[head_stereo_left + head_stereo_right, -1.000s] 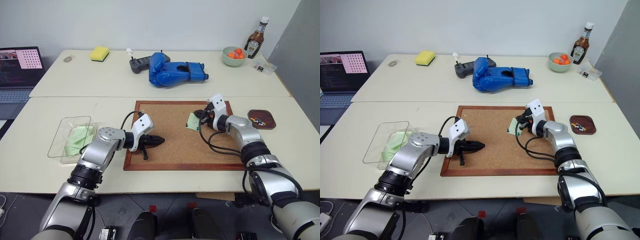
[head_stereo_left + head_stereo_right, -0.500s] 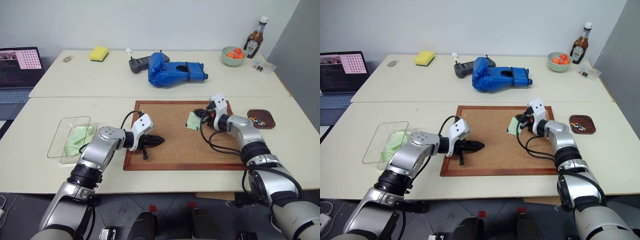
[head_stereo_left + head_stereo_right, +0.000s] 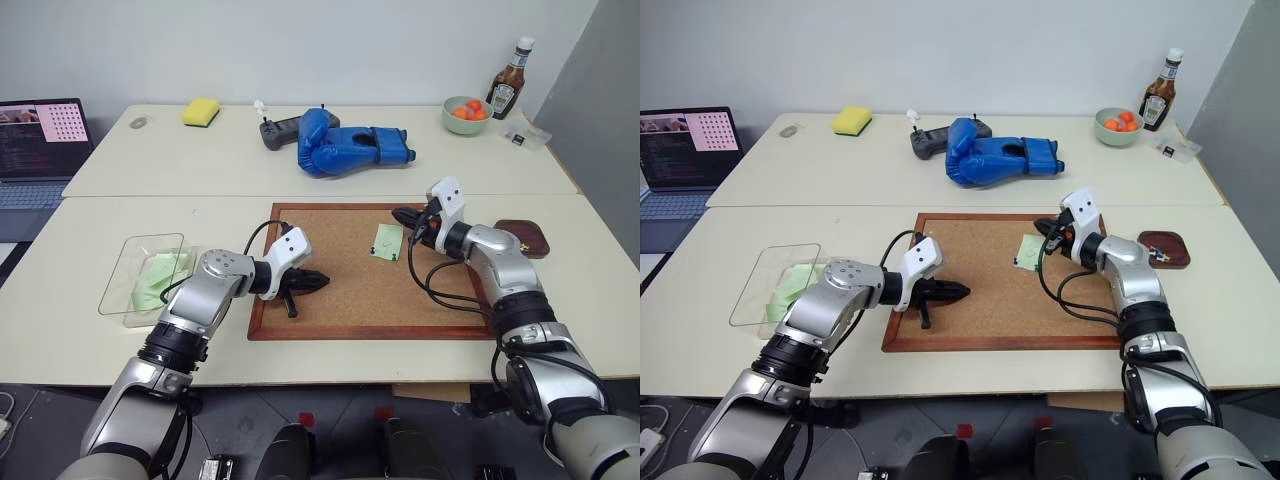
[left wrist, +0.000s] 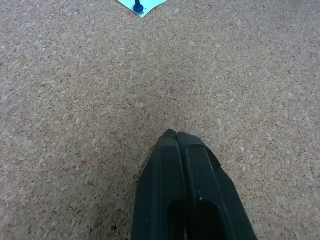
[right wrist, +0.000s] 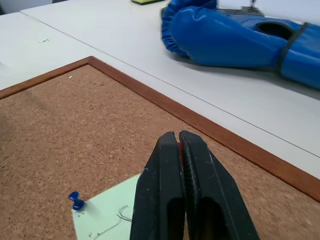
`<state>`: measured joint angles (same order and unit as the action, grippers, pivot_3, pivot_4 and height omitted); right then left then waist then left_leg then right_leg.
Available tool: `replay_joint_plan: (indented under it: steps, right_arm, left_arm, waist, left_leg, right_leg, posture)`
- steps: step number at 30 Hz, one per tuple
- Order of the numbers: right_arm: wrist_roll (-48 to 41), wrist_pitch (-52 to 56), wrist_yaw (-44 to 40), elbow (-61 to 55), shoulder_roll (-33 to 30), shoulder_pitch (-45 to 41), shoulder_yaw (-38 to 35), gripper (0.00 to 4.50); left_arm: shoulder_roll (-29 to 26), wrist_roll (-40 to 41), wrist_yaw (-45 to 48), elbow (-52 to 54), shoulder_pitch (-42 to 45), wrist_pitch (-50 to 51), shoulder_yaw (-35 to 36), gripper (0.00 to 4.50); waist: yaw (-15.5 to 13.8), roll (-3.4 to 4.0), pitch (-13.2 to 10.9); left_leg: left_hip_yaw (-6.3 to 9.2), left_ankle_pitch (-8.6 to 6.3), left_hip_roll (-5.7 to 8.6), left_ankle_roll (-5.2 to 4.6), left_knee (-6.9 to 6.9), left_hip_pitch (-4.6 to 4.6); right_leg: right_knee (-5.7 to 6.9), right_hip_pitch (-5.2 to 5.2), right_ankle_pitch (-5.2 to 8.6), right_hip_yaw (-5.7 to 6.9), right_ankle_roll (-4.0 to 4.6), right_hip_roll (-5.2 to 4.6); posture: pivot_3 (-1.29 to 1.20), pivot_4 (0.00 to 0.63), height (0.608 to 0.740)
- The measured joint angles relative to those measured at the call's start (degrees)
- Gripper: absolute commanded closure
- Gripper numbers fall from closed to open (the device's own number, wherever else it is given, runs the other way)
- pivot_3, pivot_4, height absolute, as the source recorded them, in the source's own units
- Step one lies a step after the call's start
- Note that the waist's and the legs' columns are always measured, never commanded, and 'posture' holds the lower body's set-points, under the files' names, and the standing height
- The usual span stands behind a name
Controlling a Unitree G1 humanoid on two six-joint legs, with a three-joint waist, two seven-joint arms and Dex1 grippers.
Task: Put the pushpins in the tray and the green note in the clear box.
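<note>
A pale green note (image 3: 387, 241) lies on the cork board (image 3: 345, 250), pinned at two corners, one of them by a blue pushpin (image 5: 76, 200). Just above and right of the note hovers my right gripper (image 3: 403, 214), shut, with a sliver of a red pushpin (image 5: 178, 145) between its tips. My left gripper (image 3: 322, 281) is shut on nothing, low over the board's left part. The dark brown tray (image 3: 522, 238) with several pushpins sits right of the board. The clear box (image 3: 128, 262) at the left holds green paper (image 3: 158, 275).
On the far table are a blue boxing glove (image 3: 350, 142), a black controller (image 3: 277, 129), a yellow sponge (image 3: 201, 111), a bowl of orange fruit (image 3: 464, 113) and a sauce bottle (image 3: 508, 67). A laptop (image 3: 35, 135) stands at the far left.
My right gripper has lifted up from the note. The left gripper has stayed where it was.
</note>
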<state>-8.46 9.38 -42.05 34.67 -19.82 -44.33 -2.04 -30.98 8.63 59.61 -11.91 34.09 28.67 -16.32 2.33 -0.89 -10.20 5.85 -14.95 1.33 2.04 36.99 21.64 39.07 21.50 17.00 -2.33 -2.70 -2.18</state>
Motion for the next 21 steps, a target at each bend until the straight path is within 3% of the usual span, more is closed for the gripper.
replay_joint_plan:
  steps: [9, 14, 21]
  right_arm:
    - [-0.1, 14.3, 14.9, -16.0, -11.1, 6.6, -12.6, 4.47]
    - [-1.8, 20.4, 17.5, -13.8, -15.3, 7.9, -17.8, 4.47]
    - [-4.0, 22.4, 17.1, -3.9, -15.1, 6.6, -18.2, 4.47]
  left_arm:
    - [0.4, 0.0, -0.3, 1.3, -0.8, 1.3, -0.6, 4.50]
    - [0.1, -0.3, -0.6, 0.9, -0.8, 1.8, -0.4, 4.50]
    - [0.3, -0.3, -0.9, 1.1, -1.1, 2.0, -0.4, 4.50]
  waist:
    - [-0.5, 0.28, 0.2]
    - [-0.3, 0.63, 0.4]
    - [-0.2, 0.66, 0.4]
  left_leg:
    - [0.00, -0.01, 0.06, -0.01, -0.03, 0.10]
    - [-0.24, -0.01, 0.04, -0.04, -0.03, -0.14]
    - [-0.35, -0.01, 0.03, -0.05, -0.04, -0.22]
  right_leg:
    - [-0.11, 0.00, 0.01, -0.02, 0.01, -0.04]
    - [-0.10, -0.19, 0.01, -0.17, -0.01, -0.03]
    - [-0.10, -0.27, 0.02, -0.18, -0.01, 0.00]
  posture:
    - [0.00, 0.150, 0.740]
    - [0.00, 0.150, 0.740]
    - [0.00, 0.150, 0.740]
